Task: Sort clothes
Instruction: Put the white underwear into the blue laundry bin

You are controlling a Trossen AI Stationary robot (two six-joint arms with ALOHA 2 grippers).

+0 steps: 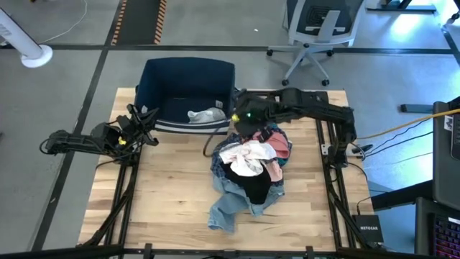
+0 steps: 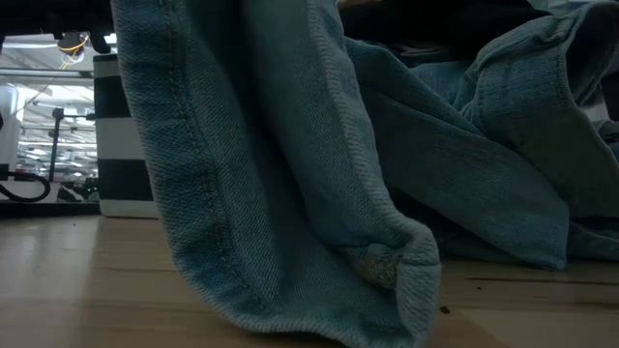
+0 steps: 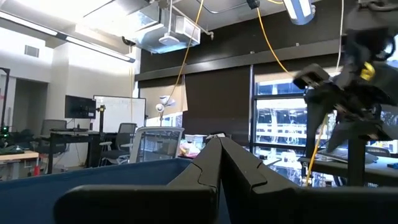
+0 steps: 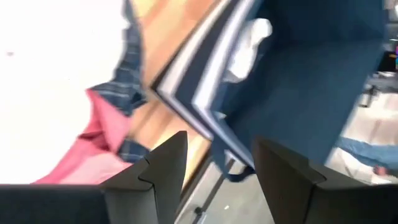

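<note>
Hovering half-open, right gripper (image 4: 214,165) holds nothing, near bin (image 4: 311,93) rim.

In the low view, the denim jeans (image 2: 290,174) fill nearly the whole frame and hide the rest of the pile. In the right wrist view, motion blur smears the pink top (image 4: 102,146) at lower left, and glare whitens the upper left.

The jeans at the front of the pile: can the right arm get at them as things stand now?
Probably yes. The right end effector hangs open over the pile's far edge near the bin, empty. The jeans lie spread at the near edge, uncovered there.
</note>
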